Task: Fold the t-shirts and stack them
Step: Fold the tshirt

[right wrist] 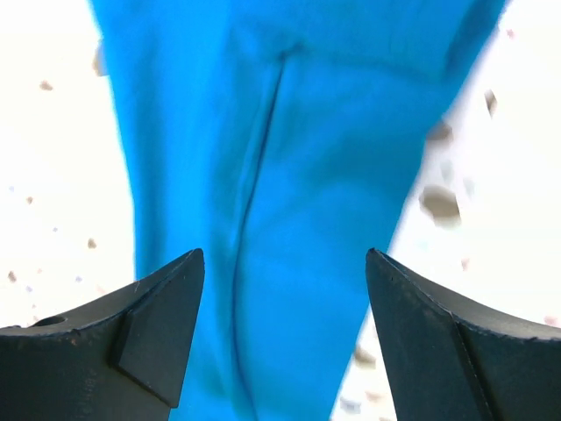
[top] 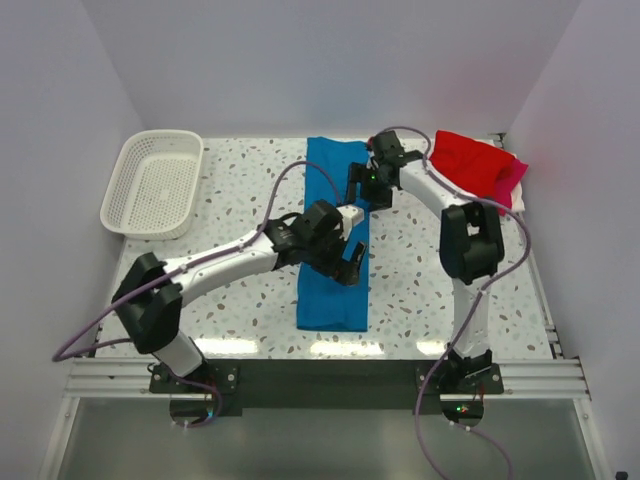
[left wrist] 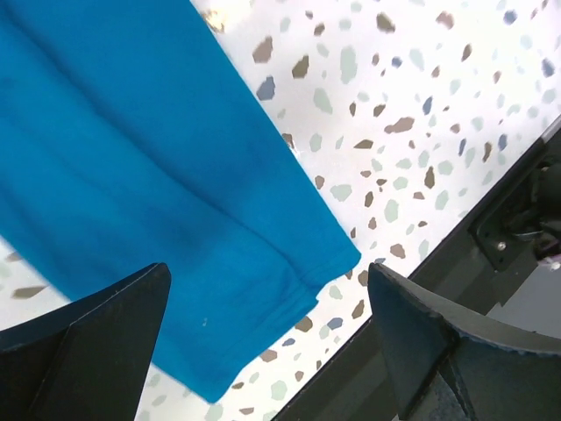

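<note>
Blue shirt: your bright blue cloth t-shirt [top: 333,300] lies as a long folded strip mid-way across the white speckled worktop [top: 240,180].
Left fingers [left wrist: 96,342]: spread over its middle, holding nothing.
Right fingers [right wrist: 149,333]: spread over its far half, empty.

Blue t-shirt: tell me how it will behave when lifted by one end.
The blue t-shirt will probably droop and unfold, since it lies as a long, flat folded strip with soft creases. It looks thin, so probably light. Pushed, it would likely bunch rather than slide whole on the speckled table.
</note>
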Robot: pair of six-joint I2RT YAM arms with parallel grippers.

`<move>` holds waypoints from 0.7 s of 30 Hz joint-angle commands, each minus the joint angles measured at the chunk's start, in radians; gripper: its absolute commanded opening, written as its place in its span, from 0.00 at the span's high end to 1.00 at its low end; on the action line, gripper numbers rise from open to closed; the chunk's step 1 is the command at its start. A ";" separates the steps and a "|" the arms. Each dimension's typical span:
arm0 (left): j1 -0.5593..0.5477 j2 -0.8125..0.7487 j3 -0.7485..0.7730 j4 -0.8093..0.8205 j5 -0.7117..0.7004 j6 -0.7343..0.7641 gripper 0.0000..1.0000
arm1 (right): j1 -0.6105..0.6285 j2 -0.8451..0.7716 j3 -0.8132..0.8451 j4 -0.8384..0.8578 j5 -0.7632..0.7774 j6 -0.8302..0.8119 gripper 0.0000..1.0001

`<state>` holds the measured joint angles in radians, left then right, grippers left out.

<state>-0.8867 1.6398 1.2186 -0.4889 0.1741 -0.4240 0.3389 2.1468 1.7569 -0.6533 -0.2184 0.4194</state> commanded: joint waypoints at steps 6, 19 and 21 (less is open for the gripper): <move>0.020 -0.247 -0.224 -0.060 -0.171 -0.050 0.00 | 0.026 -0.549 -0.383 -0.066 0.066 0.002 0.22; 0.020 -0.302 -0.399 -0.097 -0.160 -0.110 0.17 | 0.267 -0.955 -0.956 -0.109 0.083 0.335 0.24; 0.019 -0.302 -0.412 -0.082 -0.145 -0.108 0.18 | 0.299 -0.958 -0.981 -0.094 0.088 0.366 0.25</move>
<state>-0.8707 1.3643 0.8215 -0.5896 0.0196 -0.5144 0.5991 1.2179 0.7956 -0.7746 -0.1444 0.6769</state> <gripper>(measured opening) 0.825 0.753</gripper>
